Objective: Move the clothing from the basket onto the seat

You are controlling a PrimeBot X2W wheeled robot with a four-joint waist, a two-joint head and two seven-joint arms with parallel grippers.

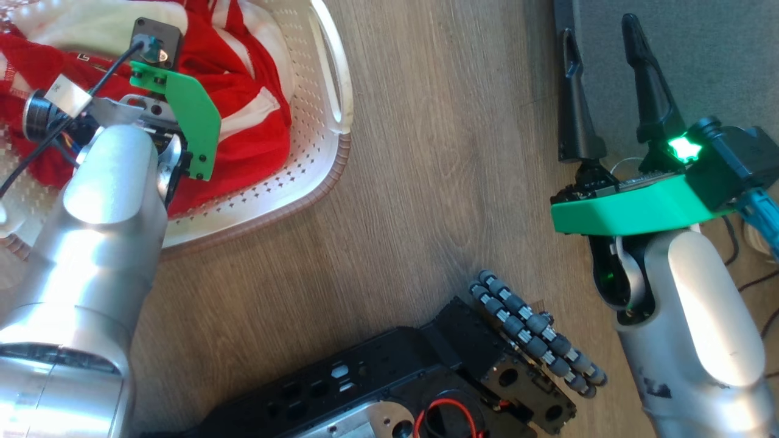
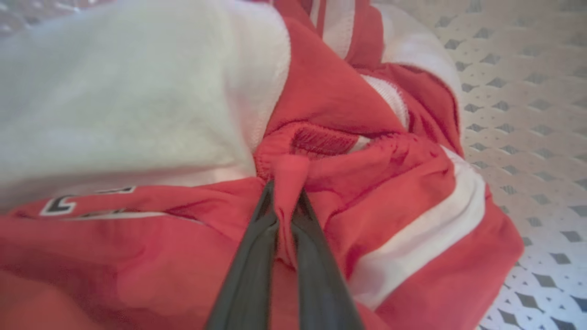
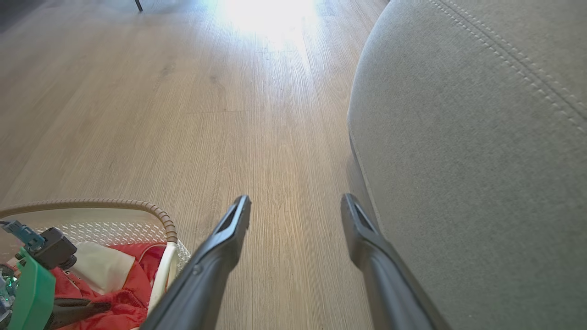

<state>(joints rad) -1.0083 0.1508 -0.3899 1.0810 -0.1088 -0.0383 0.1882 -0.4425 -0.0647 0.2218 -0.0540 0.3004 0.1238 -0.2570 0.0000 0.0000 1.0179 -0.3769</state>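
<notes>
Head view looks down on a wood-plank floor (image 1: 438,182), and the widest open strip runs between the basket (image 1: 331,152) at the upper left and the seat (image 1: 700,61) at the upper right. The basket's brown braided rim and one white handle face that strip, and the seat's dark edge borders its other side. The robot's own black base (image 1: 389,377), with grey rollers, closes off the lower end.

The clothing (image 1: 243,128) lies heaped inside the basket, red with white stripes and a white panel. In the left wrist view, the left end effector (image 2: 285,190) is clenched on a bunched ridge of the red clothing. Its two dark fingers (image 2: 247,275) are pressed close with fabric pinched between them, and the basket's perforated wall is near on one side.

The right end effector (image 1: 599,33) is released, fingers spread wide, one over the floor and the other just beside the seat's rounded corner; whether it touches the seat I cannot tell.

Black-outlined lettering (image 2: 59,204) shows on a red part of the clothing, too cut off to read
</notes>
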